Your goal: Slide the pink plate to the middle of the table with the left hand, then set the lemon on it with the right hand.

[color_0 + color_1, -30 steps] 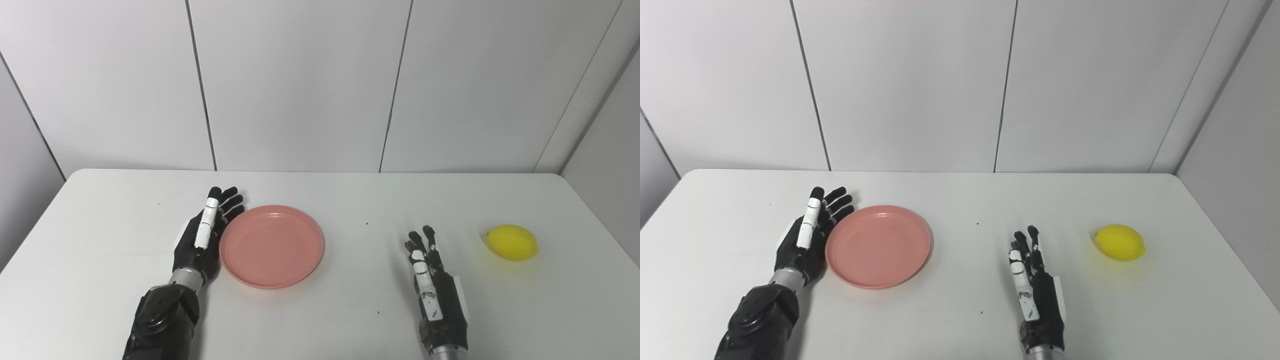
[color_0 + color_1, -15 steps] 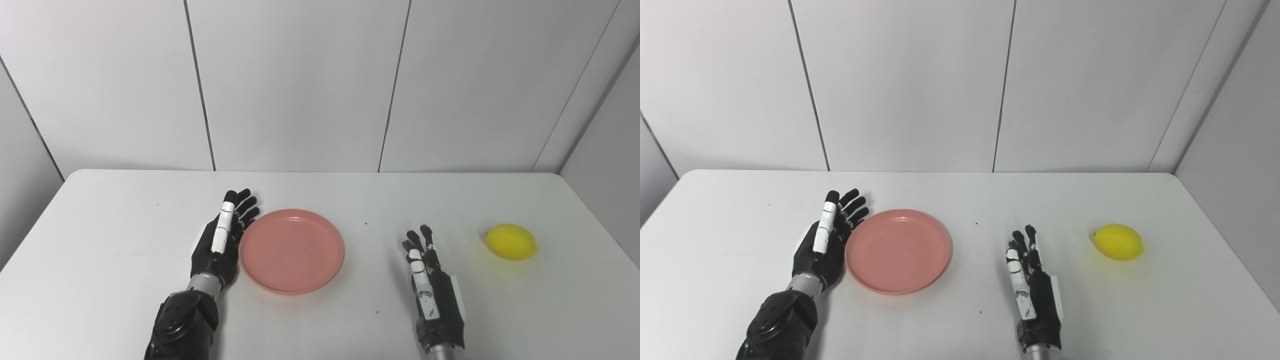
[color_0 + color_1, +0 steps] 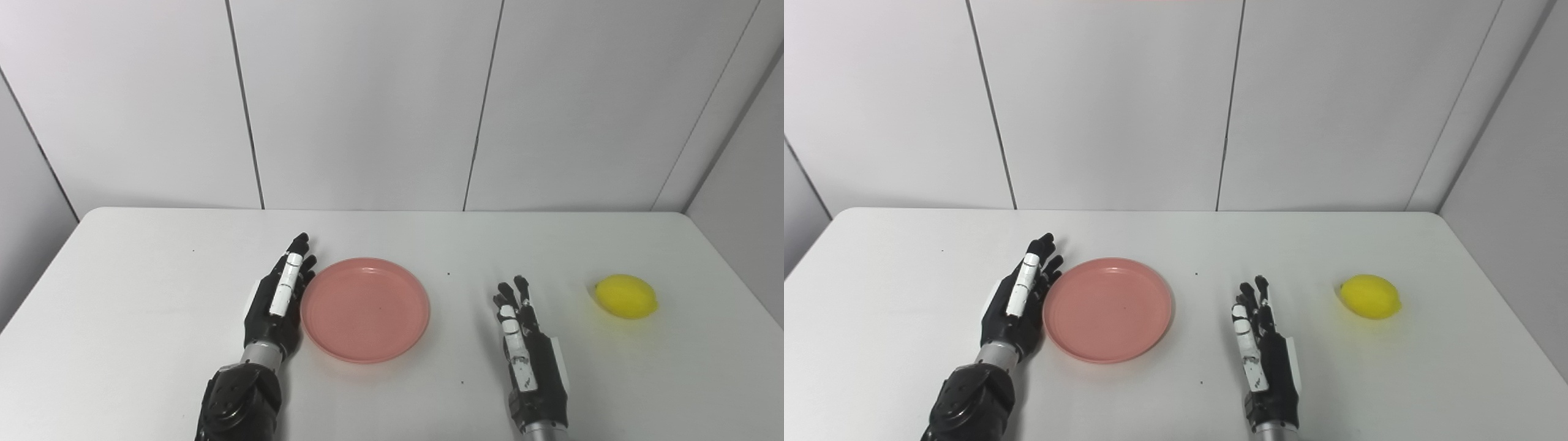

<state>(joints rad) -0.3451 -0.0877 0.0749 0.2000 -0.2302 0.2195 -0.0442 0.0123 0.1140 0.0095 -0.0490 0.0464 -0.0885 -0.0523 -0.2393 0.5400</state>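
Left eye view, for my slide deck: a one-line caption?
Left hand flat beside the pink plate; right hand open, lemon untouched.

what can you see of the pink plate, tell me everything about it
The pink plate is round and shallow, with a low raised rim and a flat floor, and looks like matte plastic in salmon pink. It is empty apart from a tiny dark speck near its centre. It lies flat and upright on the white table, a little left of the middle. The left hand, open and flat, rests edge-on against its left rim. The lemon lies far to its right, apart from it.
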